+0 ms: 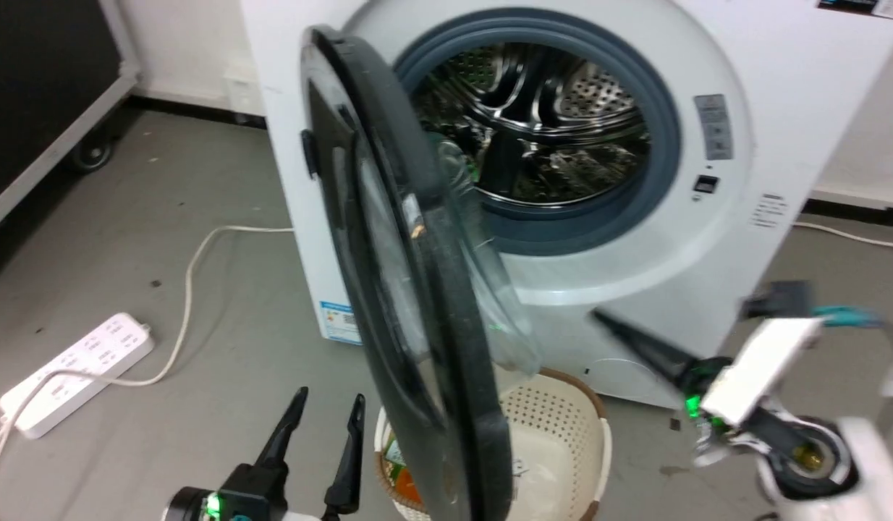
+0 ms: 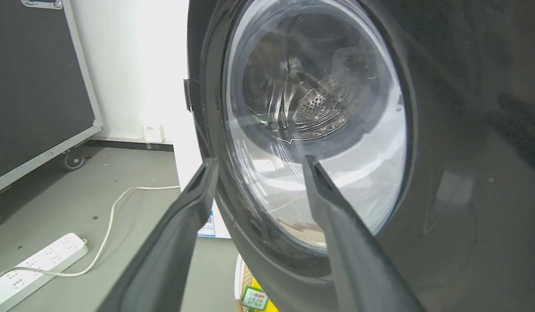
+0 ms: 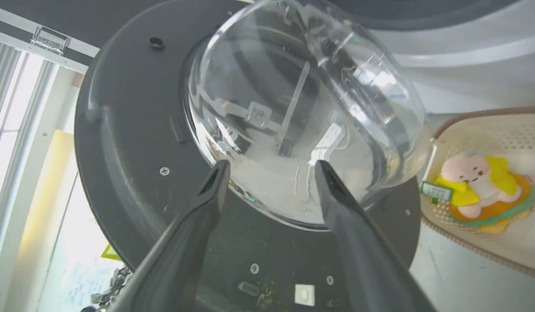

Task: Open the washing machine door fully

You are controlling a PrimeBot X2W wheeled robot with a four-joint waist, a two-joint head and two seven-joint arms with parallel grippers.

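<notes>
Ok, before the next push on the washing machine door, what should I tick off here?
1. The washing machine door unlatched from the washing machine: ok.
2. Door fully open: not ok, roughly halfway, edge-on to the head camera.
3. The left gripper open and empty, facing the door's outer side: ok.
4. The right gripper open, facing the glass bowl side: ok; contact cannot tell.
5. Clearance over the basket under the door's lower edge: cannot tell.
6. The power strip on the floor, apart from the door: ok.
</notes>
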